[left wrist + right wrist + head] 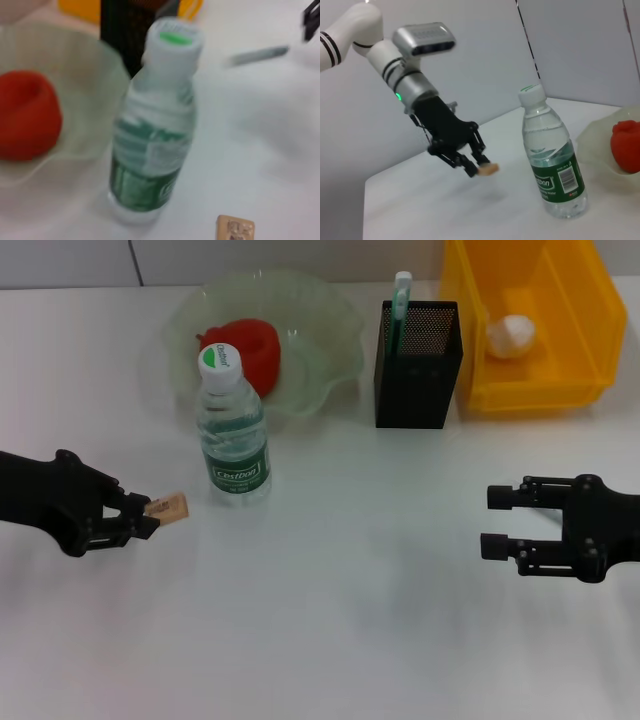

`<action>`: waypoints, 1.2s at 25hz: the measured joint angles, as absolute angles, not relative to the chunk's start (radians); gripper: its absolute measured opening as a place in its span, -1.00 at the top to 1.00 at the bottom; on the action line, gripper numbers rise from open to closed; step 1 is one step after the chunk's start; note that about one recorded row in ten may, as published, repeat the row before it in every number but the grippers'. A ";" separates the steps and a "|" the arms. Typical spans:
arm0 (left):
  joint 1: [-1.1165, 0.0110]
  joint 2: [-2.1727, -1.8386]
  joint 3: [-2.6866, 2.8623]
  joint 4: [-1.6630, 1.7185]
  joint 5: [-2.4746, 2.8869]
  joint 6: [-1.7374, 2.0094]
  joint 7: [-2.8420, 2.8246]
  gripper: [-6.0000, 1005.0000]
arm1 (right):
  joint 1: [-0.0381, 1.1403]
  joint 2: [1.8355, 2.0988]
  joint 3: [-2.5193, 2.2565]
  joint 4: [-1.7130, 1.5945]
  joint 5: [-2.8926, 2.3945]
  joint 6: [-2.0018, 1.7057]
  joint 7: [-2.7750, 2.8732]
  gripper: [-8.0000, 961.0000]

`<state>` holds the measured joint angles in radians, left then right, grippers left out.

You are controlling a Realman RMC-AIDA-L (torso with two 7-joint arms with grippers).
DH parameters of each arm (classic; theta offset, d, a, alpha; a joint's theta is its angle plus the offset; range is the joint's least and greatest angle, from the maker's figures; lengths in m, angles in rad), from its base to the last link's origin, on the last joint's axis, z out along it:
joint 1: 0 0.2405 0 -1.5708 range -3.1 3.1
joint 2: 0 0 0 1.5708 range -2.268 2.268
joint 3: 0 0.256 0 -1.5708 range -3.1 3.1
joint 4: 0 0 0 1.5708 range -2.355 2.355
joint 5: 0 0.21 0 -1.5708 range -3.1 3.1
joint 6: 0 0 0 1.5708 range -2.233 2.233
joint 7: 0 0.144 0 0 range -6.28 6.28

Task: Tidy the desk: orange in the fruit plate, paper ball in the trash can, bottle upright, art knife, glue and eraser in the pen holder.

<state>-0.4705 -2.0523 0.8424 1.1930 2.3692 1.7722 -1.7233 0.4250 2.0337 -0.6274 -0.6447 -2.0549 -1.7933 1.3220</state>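
My left gripper [150, 513] is at the left of the desk, shut on a small tan eraser [170, 507], held just above the surface; the pair also shows in the right wrist view [479, 169]. The water bottle [232, 430] stands upright just beyond it. A red fruit [250, 350] lies in the pale green fruit plate [320, 350]. The black mesh pen holder [418, 365] has a green-and-white stick [400, 295] standing in it. The paper ball [511, 335] lies in the yellow bin [560, 390]. My right gripper [495, 522] is open and empty at the right.
In the left wrist view the bottle [155, 125] stands close, with the plate [95, 75] and red fruit [27, 115] beside it and the eraser [235, 229] at the frame's lower edge. White desk lies between my two grippers.
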 joint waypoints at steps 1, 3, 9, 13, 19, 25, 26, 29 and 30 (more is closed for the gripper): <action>-0.471 -2.052 0.842 1.193 2.369 1.772 -1.723 0.50 | 0.425 2.034 -0.627 -0.645 -2.055 -1.793 1.322 -0.44; -0.471 -2.050 0.818 1.198 2.331 1.811 -1.711 0.51 | 0.425 2.033 -0.627 -0.647 -2.049 -1.804 1.318 -0.44; -0.492 -2.065 0.839 1.182 2.280 1.818 -1.693 0.51 | 0.406 2.023 -0.626 -0.645 -1.982 -1.889 1.246 -0.44; -0.510 -2.069 0.909 1.154 2.210 1.802 -1.691 0.51 | 0.395 2.020 -0.623 -0.642 -1.969 -1.918 1.226 -0.44; -0.545 -2.070 1.008 1.133 2.185 1.754 -1.690 0.51 | 0.411 2.026 -0.633 -0.605 -1.967 -1.909 1.217 -0.44; -0.600 -2.073 1.139 1.123 2.173 1.676 -1.714 0.51 | 0.437 2.062 -0.640 -0.595 -1.980 -1.859 1.149 -0.43; -0.600 -2.073 1.139 1.123 2.173 1.676 -1.714 0.51 | 0.437 2.062 -0.640 -0.595 -1.980 -1.859 1.149 -0.43; -0.620 -2.076 1.178 1.122 2.170 1.649 -1.729 0.51 | 0.444 2.072 -0.640 -0.576 -1.982 -1.841 1.110 -0.43; -0.630 -2.076 1.204 1.121 2.164 1.628 -1.735 0.51 | 0.447 2.075 -0.638 -0.552 -1.980 -1.828 1.083 -0.43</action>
